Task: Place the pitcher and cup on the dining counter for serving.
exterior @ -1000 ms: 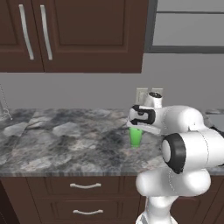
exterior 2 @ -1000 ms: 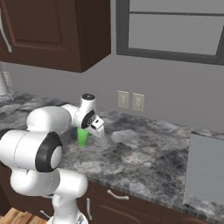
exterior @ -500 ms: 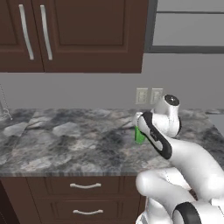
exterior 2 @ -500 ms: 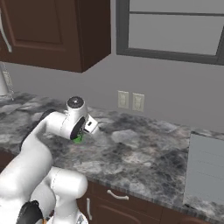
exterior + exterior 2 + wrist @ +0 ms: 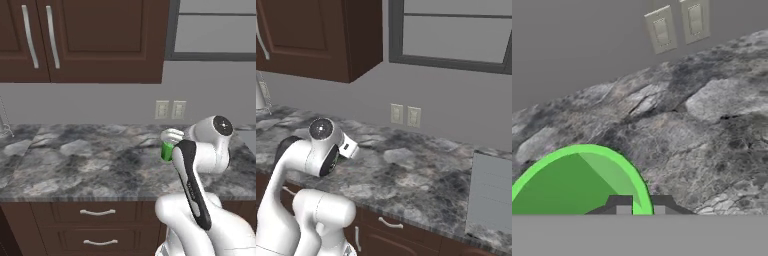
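The green cup (image 5: 165, 152) is near the right end of the marble worktop (image 5: 75, 165), held at its rim, seemingly just above the surface. My gripper (image 5: 170, 142) is shut on the cup. In the hand view the cup's round green rim (image 5: 582, 155) fills the lower left. My gripper (image 5: 640, 206) pinches the rim's wall, one dark fingertip (image 5: 619, 204) inside it and one outside. The pitcher and the dining counter are out of view.
Dark brown wall cabinets (image 5: 85, 40) hang over the worktop, with drawers (image 5: 97, 212) below it. Two wall outlets (image 5: 170, 109) sit behind the cup. A flat grey panel (image 5: 491, 195) lies at the worktop's right end. My arm's white links (image 5: 200, 210) rise close before the worktop.
The arm has folded back and swung with the cup still gripped. The cup has shifted a little to the right in the left base view. The base has not moved.
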Motion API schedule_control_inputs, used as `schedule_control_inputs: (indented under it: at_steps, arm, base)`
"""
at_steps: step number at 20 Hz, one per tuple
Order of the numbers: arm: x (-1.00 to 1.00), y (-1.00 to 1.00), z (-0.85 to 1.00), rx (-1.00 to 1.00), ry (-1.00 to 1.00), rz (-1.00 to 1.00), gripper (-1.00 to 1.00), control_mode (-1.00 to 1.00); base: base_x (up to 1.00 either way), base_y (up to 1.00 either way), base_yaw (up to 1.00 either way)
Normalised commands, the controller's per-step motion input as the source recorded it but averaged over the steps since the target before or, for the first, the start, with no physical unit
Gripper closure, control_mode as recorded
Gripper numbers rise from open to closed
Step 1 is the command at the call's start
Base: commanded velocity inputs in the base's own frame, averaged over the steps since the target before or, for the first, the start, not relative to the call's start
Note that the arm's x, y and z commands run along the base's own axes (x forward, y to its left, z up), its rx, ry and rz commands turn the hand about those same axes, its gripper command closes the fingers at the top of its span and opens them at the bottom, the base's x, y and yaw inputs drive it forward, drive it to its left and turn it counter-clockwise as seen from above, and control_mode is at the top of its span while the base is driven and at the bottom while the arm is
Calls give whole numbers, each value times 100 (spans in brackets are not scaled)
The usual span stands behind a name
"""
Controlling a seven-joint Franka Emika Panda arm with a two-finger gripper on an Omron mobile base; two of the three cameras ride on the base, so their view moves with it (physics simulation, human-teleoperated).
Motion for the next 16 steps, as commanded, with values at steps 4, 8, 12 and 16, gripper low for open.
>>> schedule_control_inputs:
  at_steps: [4,8,12,16]
  arm:
    - [-97,-6,71,0,-4,1,100,-100]
    - [-50,-12,30,1,0,7,100,100]
    - [0,0,0,0,0,0,100,100]
    - [0,0,0,0,0,0,100,100]
  base:
    - [0,0,0]
    - [-49,-19,20]
    - [-81,-40,75]
    - [-53,-26,100]
